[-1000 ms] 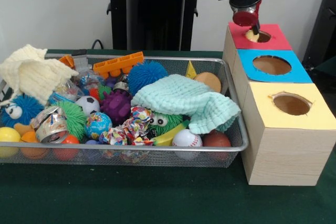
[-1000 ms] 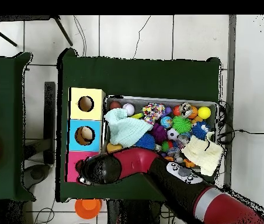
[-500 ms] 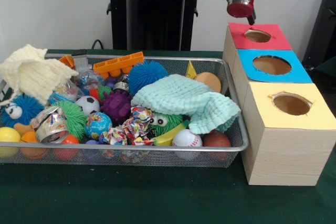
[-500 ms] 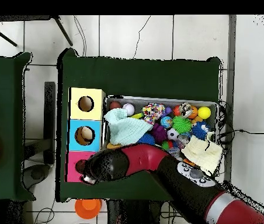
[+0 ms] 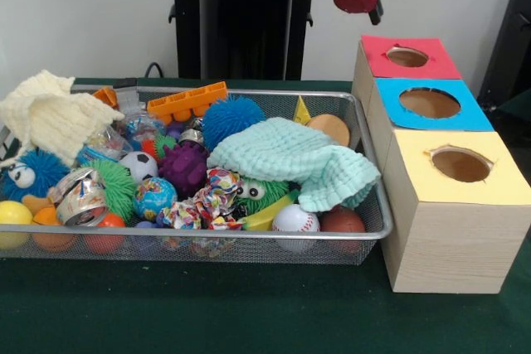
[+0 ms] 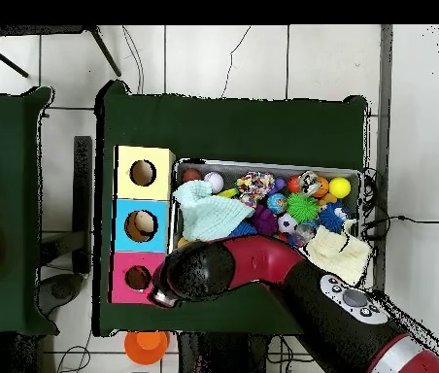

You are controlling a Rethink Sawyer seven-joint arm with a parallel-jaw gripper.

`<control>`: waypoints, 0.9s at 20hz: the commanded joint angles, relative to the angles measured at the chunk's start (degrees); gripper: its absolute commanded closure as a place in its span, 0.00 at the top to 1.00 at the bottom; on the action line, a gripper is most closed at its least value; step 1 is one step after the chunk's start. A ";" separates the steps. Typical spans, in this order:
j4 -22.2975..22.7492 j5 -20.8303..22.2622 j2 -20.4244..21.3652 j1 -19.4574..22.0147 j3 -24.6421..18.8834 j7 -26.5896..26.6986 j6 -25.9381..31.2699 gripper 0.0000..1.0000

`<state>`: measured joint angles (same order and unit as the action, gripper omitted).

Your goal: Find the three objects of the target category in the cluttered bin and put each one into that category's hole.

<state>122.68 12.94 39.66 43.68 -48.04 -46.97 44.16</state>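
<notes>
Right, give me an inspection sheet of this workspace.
Surface: dark green cloth table.
Job's things: wire bin full; red-topped box hole uncovered; fuzzy toys with eyes in the bin.
Clutter: mint cloth, cream cloth, spiky balls, baseball, orange block.
Pincer: raised between bin and boxes; state unclear.
Cables: black cable behind the bin.
Surroundings: blue-topped box, yellow-topped box, black pedestal.

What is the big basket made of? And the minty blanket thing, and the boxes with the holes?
The bin looks like silver wire mesh with a smooth metal rim; you can see through it. The mint cloth looks like soft knitted yarn, bumpy and floppy. The boxes seem to be pale wood, showing grain lines, with flat coloured tops, perhaps paper or paint.
</notes>
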 commanded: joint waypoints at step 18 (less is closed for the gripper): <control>-13.61 16.59 6.81 9.64 -2.76 10.05 5.26 0.00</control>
<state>115.74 25.92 46.15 50.46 -48.47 -46.97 46.91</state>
